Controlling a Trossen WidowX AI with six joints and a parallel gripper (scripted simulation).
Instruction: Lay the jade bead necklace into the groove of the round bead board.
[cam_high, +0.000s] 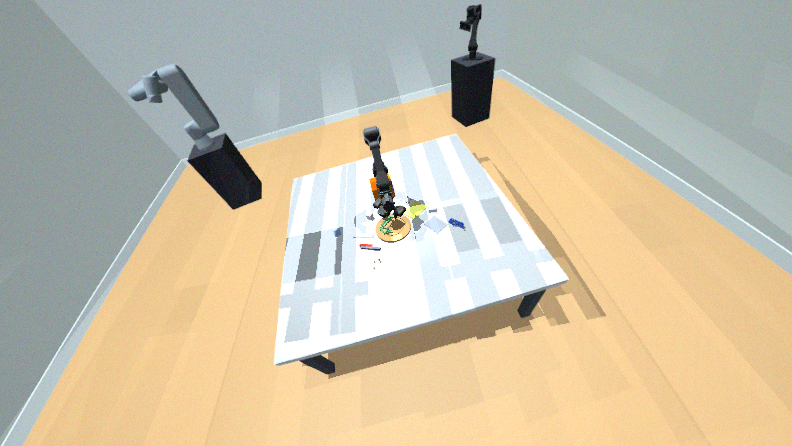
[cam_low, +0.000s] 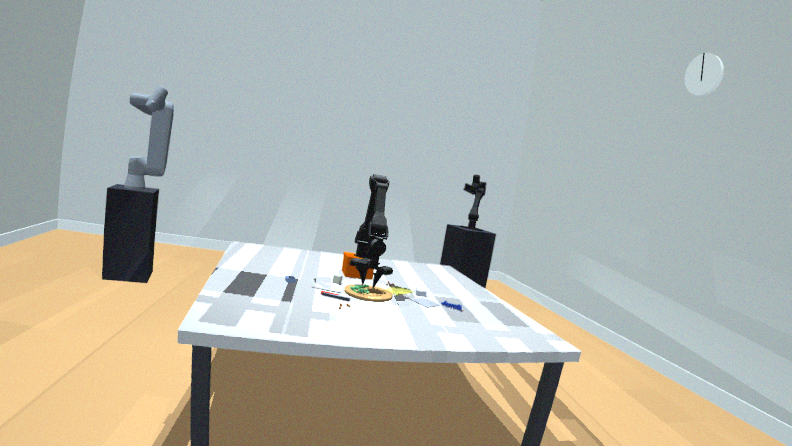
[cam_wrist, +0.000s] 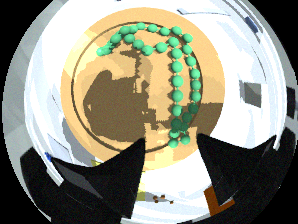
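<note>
The round wooden bead board (cam_high: 392, 239) (cam_low: 382, 297) (cam_wrist: 212, 75) lies flat on the table. The jade bead necklace (cam_high: 386, 224) (cam_low: 360, 288) (cam_wrist: 177, 80) lies on it as a narrow, folded loop. In the wrist view its outer strand runs near the ring groove at the top and right, and its inner strand lies well inside the ring. The groove's left and lower parts show no beads. My gripper (cam_low: 369, 285) (cam_wrist: 171, 138) is open and empty, above the board. In the wrist view the necklace's lower end shows between its fingertips.
An orange box (cam_high: 374, 188) (cam_low: 350, 265) stands behind the board. A red and dark pen-like thing (cam_high: 366, 245) (cam_low: 335, 295) lies in front, with several small brown bits nearby. A yellow sheet (cam_high: 416, 210) (cam_low: 400, 290), a pale square (cam_high: 435, 224) and a blue item (cam_high: 456, 223) (cam_low: 452, 305) lie to the right.
</note>
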